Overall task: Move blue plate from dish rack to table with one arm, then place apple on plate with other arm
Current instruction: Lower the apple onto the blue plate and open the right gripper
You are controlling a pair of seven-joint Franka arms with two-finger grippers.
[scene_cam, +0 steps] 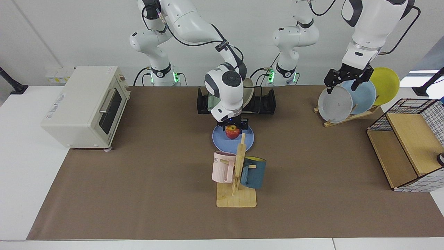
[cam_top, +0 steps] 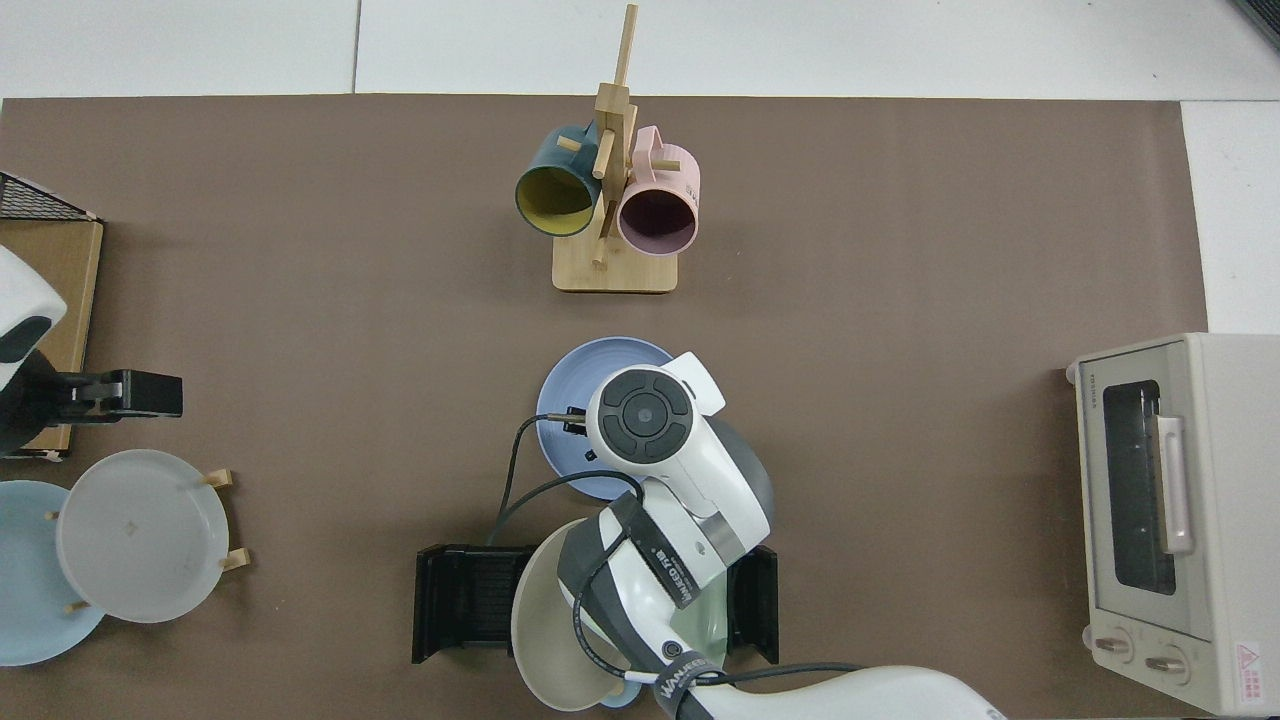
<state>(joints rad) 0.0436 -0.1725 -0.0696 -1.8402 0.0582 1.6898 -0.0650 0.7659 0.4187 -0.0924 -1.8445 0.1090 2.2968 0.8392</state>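
A: Nearest the facing camera, the mug stand [scene_cam: 237,180] with its 2 mugs, sitting at 6 o'clock of the plate [scene_cam: 222,138]. The plate is flat on the table [scene_cam: 138,180], out of the rack [scene_cam: 267,101], so step 1 looks done.

B: And right over it, the right gripper [scene_cam: 233,129], fingers opening around the apple [scene_cam: 232,132]. The apple is low over the plate's middle; I can't tell if it touches yet.

A: What could spoil this?

B: My call: let go while it's clear of the surface and a round apple drops, rolls, and may run off that shallow rim toward 6 o'clock and the stand. Press too hard and the plate could skid on the mat.

A: Which way does the apple point?

B: The yellow patch shows on top, so the stem end looks to be up, axis roughly upright. It's near round, so no real long axis. In the top view the arm hides it; only the plate's rim [cam_top: 560,400] shows.

A: Farther back?

B: The rack at 12 o'clock of the plate, holding other plates. Far off at 2 o'clock, the left gripper [scene_cam: 346,80] waits above the grey plate [scene_cam: 334,104], fingers spread, holding nothing.
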